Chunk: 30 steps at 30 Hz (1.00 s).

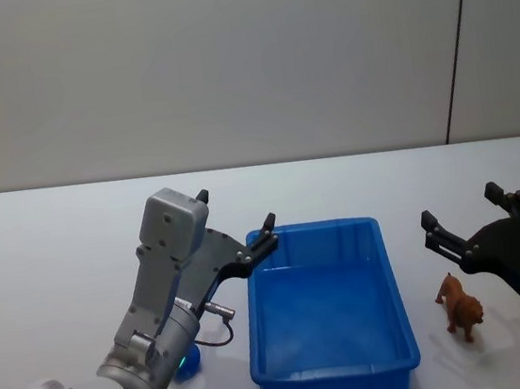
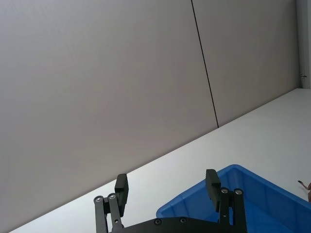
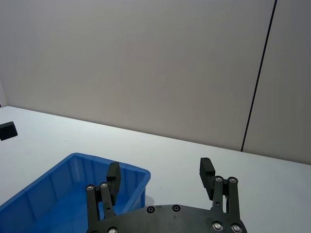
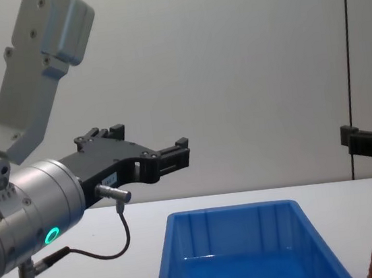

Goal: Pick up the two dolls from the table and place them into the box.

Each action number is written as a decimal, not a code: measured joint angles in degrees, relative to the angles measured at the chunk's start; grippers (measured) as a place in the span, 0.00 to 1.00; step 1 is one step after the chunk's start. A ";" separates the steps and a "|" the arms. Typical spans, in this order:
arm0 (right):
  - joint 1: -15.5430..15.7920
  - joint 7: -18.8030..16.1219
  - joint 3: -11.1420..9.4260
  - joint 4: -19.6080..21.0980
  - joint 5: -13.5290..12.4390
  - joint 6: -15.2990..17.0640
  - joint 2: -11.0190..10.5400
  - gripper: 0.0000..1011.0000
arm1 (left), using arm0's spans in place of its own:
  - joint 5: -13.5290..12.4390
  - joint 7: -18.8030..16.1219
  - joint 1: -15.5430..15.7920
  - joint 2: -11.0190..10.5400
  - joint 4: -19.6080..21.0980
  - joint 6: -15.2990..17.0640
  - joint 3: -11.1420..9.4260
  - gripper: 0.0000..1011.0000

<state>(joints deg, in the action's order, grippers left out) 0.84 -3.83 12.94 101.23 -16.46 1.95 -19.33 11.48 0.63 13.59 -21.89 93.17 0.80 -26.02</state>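
Two dolls sit on the table (image 1: 60, 266) and the box (image 1: 331, 385) is empty, so we judge no pick has begun. Our left tool (image 1: 235, 209) and right tool (image 1: 459, 204) both hang released, jaws spread, with the box between them. The brown doll (image 1: 461, 305) stands below the right tool; the blue doll (image 1: 188, 363) lies behind the left tool, under its arm. Next we should lower the right tool over the brown doll and grip.
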 joint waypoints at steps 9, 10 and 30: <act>0.00 0.00 0.00 0.00 0.00 0.00 0.00 0.99 | 0.00 0.00 0.00 0.00 0.00 0.00 0.00 0.99; 0.00 0.00 0.00 0.00 0.00 0.00 0.00 0.99 | 0.00 0.00 0.00 0.00 0.00 0.00 0.00 0.99; -0.13 -0.11 -0.07 -0.14 0.00 0.00 -0.01 0.99 | 0.00 0.00 0.00 0.00 0.00 0.00 0.00 0.99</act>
<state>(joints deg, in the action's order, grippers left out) 0.70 -3.94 12.87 101.09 -16.46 1.95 -19.34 11.48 0.63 13.59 -21.89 93.17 0.80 -26.03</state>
